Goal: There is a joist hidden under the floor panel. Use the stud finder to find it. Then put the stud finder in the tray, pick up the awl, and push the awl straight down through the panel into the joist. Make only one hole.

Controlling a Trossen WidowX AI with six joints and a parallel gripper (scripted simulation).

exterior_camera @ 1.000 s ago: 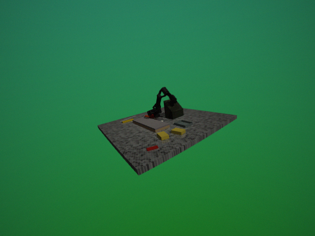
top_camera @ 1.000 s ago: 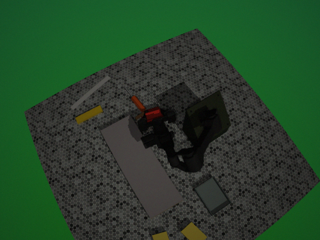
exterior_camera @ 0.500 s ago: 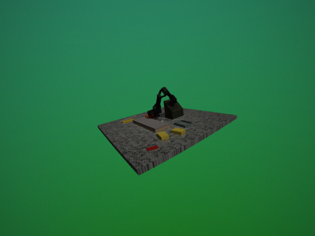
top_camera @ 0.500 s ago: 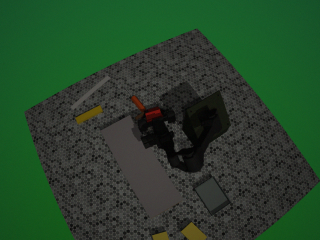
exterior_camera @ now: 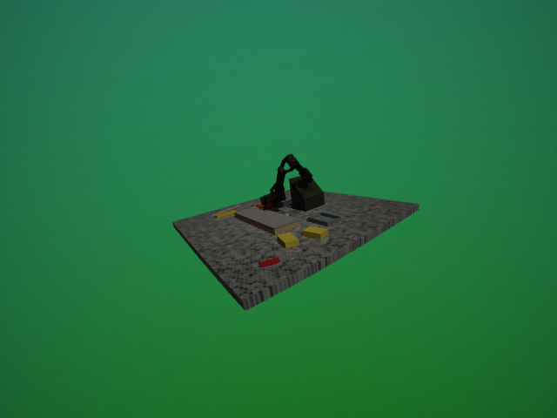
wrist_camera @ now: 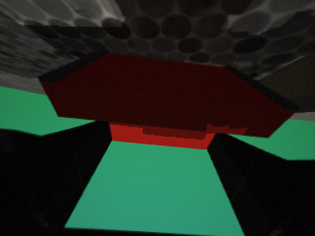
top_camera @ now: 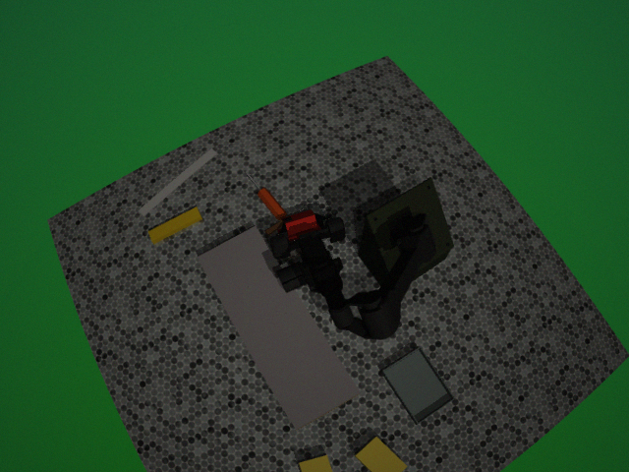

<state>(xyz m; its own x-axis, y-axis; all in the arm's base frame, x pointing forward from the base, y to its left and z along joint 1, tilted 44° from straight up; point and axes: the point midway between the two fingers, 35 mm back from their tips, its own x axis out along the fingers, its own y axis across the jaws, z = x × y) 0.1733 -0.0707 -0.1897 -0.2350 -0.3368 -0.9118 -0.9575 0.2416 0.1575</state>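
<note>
The red stud finder (top_camera: 301, 224) (exterior_camera: 269, 205) (wrist_camera: 162, 93) is beside the upper end of the pale floor panel (top_camera: 284, 329) (exterior_camera: 265, 219). My gripper (top_camera: 307, 229) (wrist_camera: 160, 126) is shut on it, one finger at each side; its height above the table is hard to tell. The awl (top_camera: 271, 203) (exterior_camera: 259, 205) lies just past the stud finder, its orange handle towards my gripper and its thin shaft pointing away. The grey tray (top_camera: 416, 383) (exterior_camera: 325, 219) stands right of the panel's lower end, with nothing in it. The joist is hidden under the panel.
A yellow bar (top_camera: 175, 224) (exterior_camera: 225, 213) and a pale strip (top_camera: 177, 181) lie beyond the panel's upper end. Two yellow blocks (top_camera: 380, 453) (exterior_camera: 287, 239) lie past its lower end. A red bar (exterior_camera: 269, 262) lies near the table corner. My arm's dark base block (top_camera: 440, 207) (exterior_camera: 307, 199) stands at the right.
</note>
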